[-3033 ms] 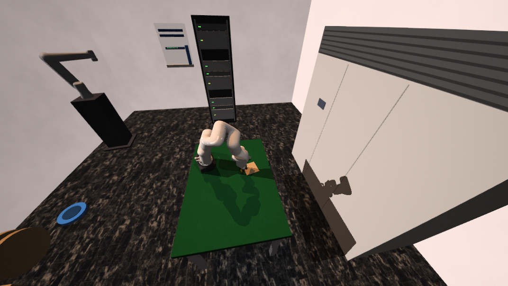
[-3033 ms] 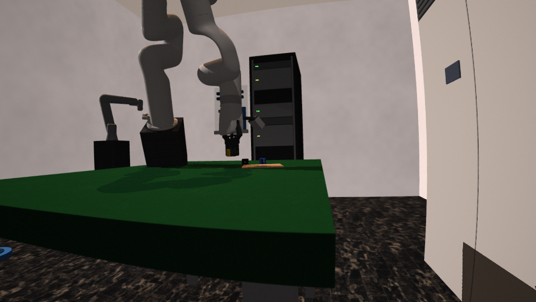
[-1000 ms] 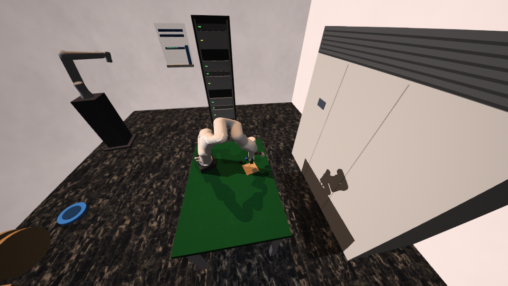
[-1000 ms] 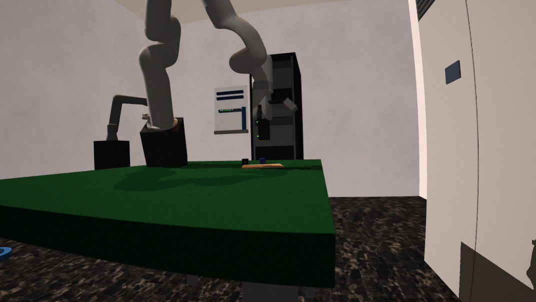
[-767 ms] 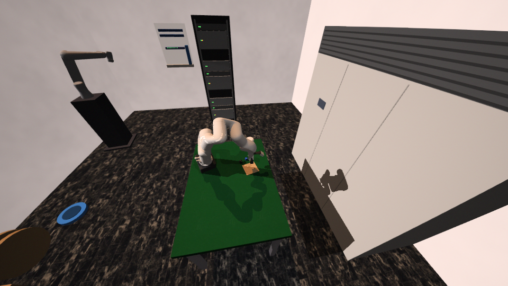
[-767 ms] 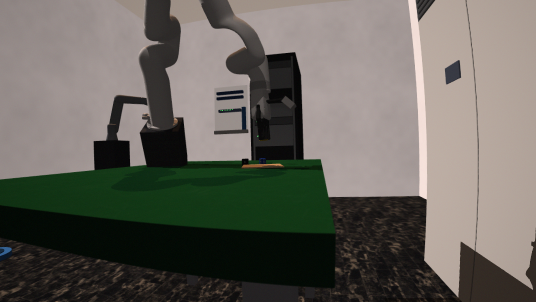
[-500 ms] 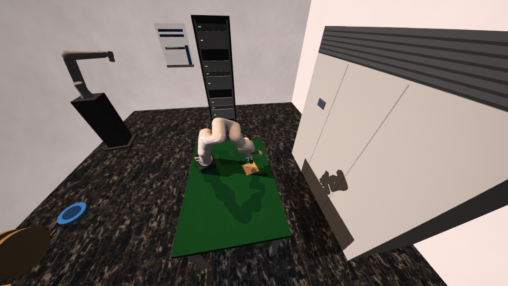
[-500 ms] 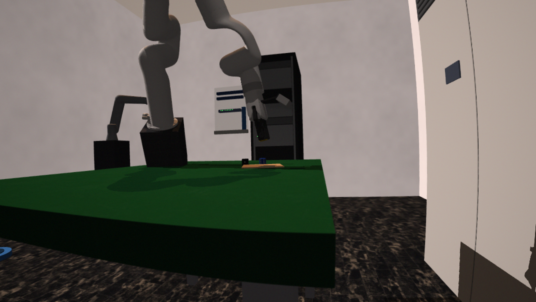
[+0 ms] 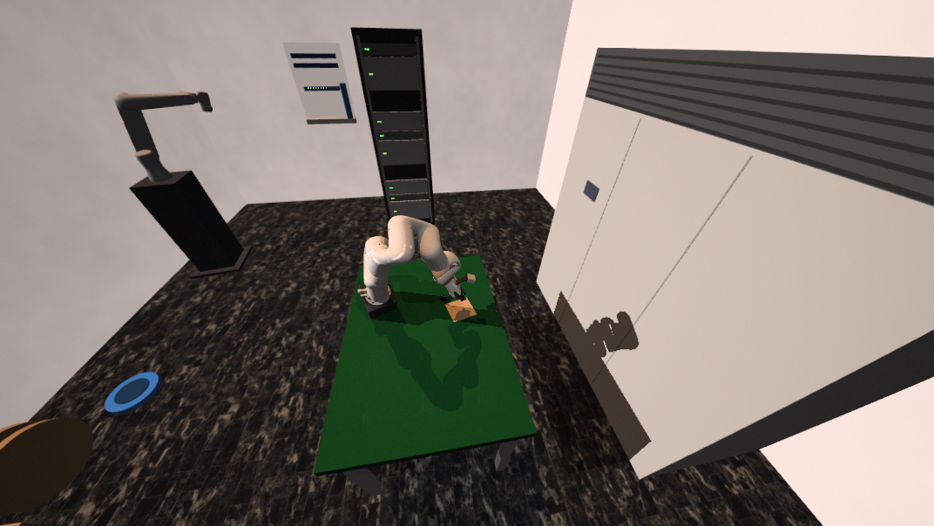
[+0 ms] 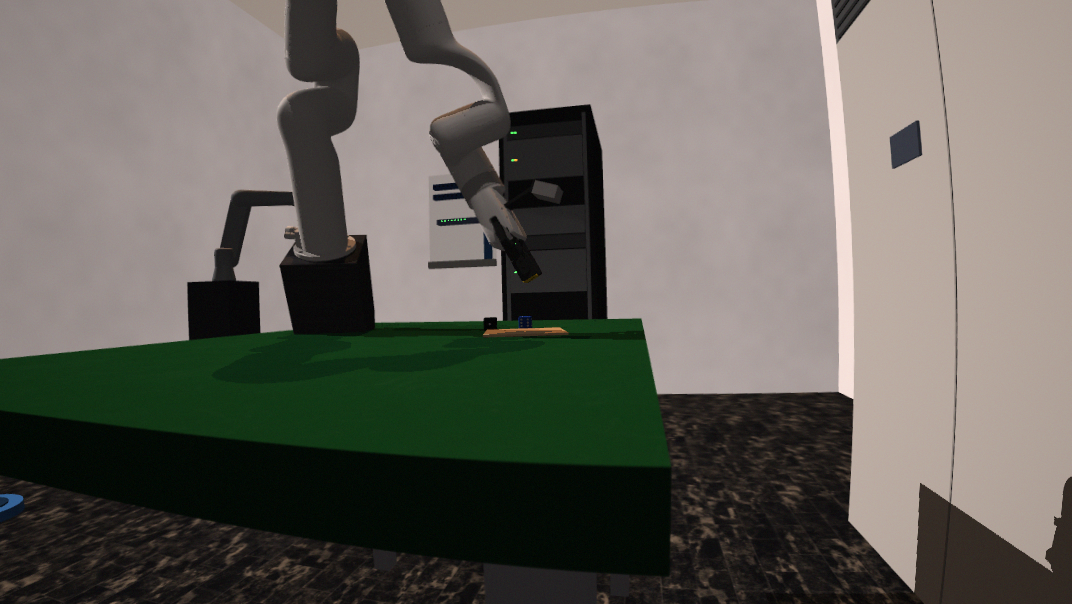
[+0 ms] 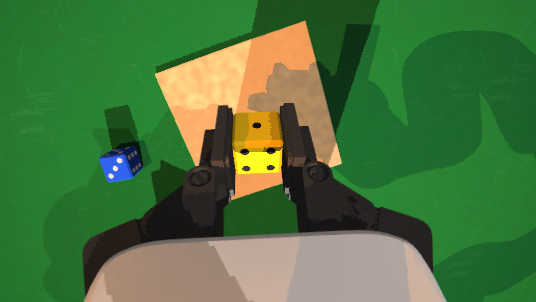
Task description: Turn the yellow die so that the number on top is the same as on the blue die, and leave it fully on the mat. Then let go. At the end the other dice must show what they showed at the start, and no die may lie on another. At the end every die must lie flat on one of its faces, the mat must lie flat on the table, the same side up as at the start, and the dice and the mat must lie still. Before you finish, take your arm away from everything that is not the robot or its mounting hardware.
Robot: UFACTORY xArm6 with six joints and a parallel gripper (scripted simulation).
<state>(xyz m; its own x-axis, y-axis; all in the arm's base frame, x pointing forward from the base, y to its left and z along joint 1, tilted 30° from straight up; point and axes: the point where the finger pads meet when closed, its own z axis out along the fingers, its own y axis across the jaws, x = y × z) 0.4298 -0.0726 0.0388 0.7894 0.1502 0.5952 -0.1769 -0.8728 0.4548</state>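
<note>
While aloft: yellow die (image 11: 257, 142) gripped between the jaws, above mat (image 11: 210, 85).
Blue die (image 11: 121, 163): on tabletop (image 11: 60, 60), beside mat.

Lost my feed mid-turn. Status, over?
Gripper shut on yellow die, held tilted above the mat. Blue die on the table beside the mat. Nothing under the yellow die but mat.
</note>
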